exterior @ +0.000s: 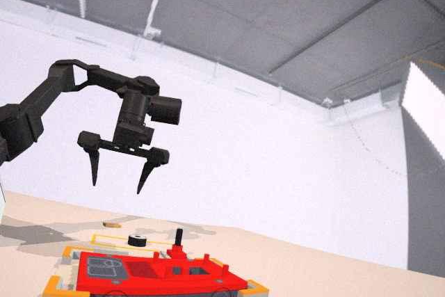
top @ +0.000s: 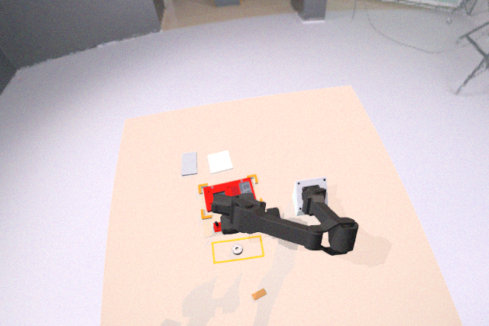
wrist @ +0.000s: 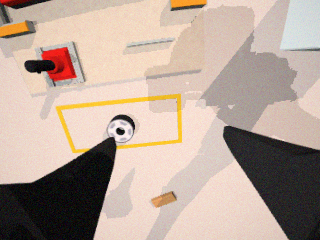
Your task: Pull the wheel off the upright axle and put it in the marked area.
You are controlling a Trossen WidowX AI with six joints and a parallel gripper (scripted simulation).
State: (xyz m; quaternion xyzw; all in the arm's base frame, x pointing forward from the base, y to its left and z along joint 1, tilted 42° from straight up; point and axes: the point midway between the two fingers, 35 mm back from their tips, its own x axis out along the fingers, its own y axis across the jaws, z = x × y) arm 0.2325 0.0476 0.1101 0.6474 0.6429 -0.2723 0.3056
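Note:
The wheel, black with a pale hub, lies flat on the table inside the yellow outline of the marked area. The upright black axle stands bare on its red base. My gripper is wide open and empty, high above the table, touching nothing. In the wrist view the left fingertip overlaps the wheel's lower edge, but the exterior view shows a large gap between them. The arm hides the fingertips in the top view.
A red vehicle body sits between orange corner brackets beside the axle base. A small orange-brown block lies beyond the marked area. A grey plate and a white plate lie behind the body.

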